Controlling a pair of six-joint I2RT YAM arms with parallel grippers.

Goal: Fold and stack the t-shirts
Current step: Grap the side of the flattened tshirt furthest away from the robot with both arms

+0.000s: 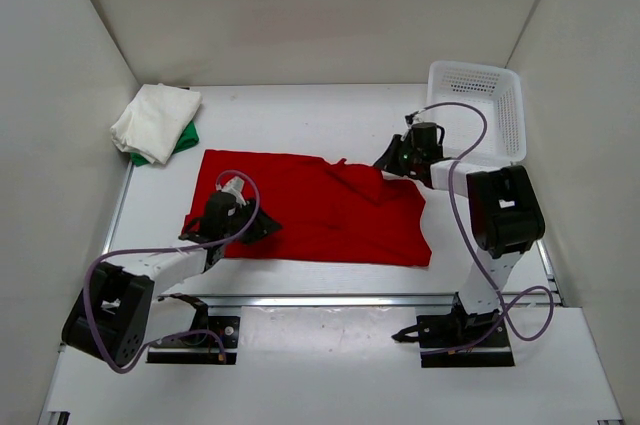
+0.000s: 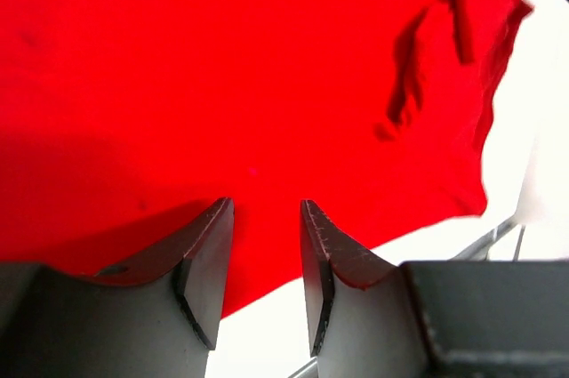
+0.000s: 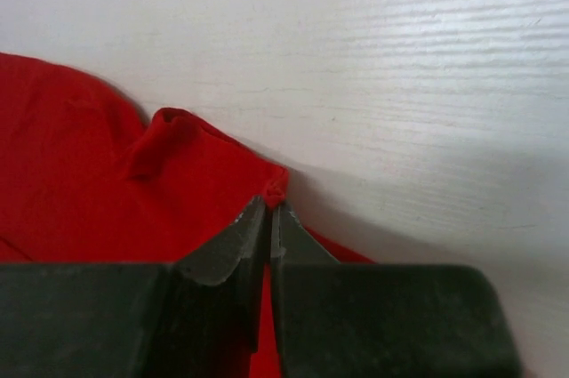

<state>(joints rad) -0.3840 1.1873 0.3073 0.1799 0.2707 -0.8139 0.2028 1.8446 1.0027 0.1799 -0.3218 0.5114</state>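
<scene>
A red t-shirt (image 1: 320,210) lies spread across the middle of the table, with a fold near its top right. My right gripper (image 1: 392,163) sits at that far right edge, shut on a pinch of the red cloth (image 3: 277,187). My left gripper (image 1: 262,228) hovers over the shirt's near left part, its jaws open with red cloth (image 2: 222,84) beneath them and nothing between them. At the back left, a folded off-white t-shirt (image 1: 155,120) rests on a folded green t-shirt (image 1: 184,139).
A white mesh basket (image 1: 480,110) stands at the back right, just behind the right arm. White walls enclose the table on three sides. A metal rail (image 1: 350,298) runs along the near edge by the arm bases.
</scene>
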